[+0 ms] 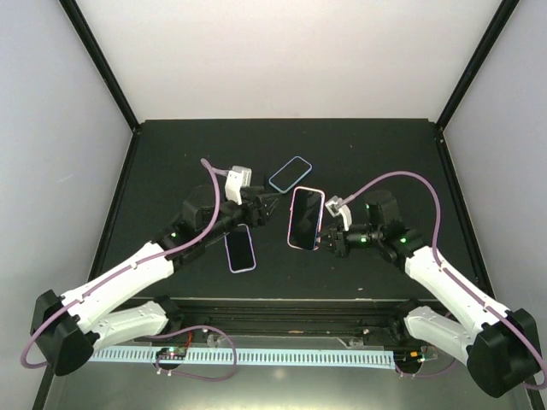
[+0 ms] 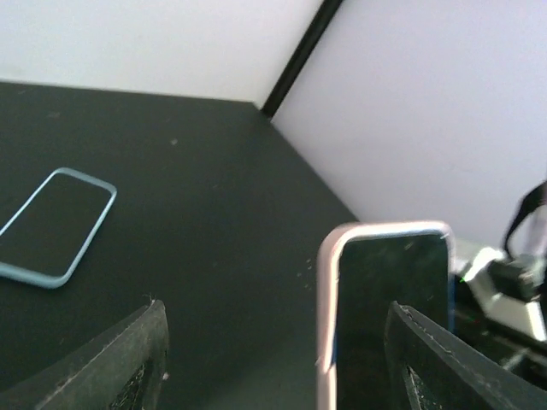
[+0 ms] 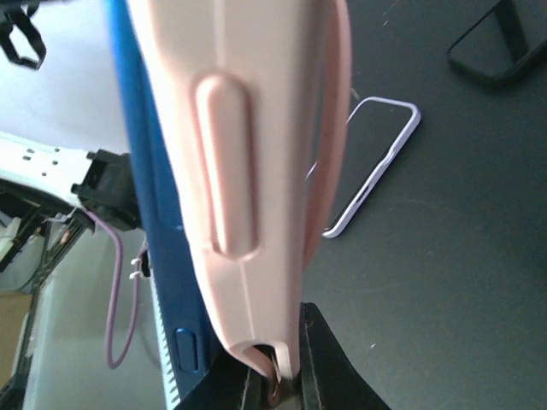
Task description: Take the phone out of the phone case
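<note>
One pink phone case [image 3: 248,128]; writing indiscernible

The pink phone case [image 3: 256,171] looks like soft, matt, rubbery plastic, smooth all over. The blue phone [image 3: 152,128] in it has a glossy edge and shiny dark glass. The tabletop [image 2: 214,196] is matt black and dust-specked. The fingers [image 2: 128,359] of the left gripper [image 2: 275,312] are grainy, rough black

robot lab booth: white walls [image 1: 282,51], black table [image 1: 171,162].
</note>
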`<state>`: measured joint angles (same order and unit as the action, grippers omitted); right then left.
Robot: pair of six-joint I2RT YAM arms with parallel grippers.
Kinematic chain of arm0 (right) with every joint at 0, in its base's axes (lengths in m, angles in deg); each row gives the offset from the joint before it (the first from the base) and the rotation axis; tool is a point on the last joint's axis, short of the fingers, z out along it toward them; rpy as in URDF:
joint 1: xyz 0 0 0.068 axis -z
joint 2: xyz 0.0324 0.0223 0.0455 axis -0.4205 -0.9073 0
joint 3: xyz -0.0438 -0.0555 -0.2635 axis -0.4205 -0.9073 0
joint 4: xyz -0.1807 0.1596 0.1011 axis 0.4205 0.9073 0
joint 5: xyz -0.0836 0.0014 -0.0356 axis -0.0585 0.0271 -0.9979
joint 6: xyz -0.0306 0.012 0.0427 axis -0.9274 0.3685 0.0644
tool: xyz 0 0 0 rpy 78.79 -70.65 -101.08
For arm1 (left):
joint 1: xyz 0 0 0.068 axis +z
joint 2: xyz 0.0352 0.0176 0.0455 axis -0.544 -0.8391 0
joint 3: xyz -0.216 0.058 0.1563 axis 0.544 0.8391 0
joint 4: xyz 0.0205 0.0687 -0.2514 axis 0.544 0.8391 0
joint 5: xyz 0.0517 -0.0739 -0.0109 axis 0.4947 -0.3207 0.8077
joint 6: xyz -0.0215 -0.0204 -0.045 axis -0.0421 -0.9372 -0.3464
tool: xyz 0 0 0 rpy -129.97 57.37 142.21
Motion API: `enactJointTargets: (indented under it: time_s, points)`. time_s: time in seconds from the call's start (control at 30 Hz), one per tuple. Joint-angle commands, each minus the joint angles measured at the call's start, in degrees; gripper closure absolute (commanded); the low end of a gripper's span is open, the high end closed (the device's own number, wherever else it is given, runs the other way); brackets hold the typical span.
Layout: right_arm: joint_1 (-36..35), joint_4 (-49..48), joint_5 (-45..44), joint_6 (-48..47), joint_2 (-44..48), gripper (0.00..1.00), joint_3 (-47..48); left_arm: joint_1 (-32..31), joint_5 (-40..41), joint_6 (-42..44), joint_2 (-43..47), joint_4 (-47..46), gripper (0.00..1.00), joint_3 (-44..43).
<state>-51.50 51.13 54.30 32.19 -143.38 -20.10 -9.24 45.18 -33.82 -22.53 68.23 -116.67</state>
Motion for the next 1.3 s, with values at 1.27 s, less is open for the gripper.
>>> enactJointTargets:
  time_s: [1.27]
  points:
    - [11.16, 15.54, -33.05, 9.74, -5.99, 0.99, 7.85, -26.82, 35.83, 19.90, -18.27, 11.56, 0.31, -3.64]
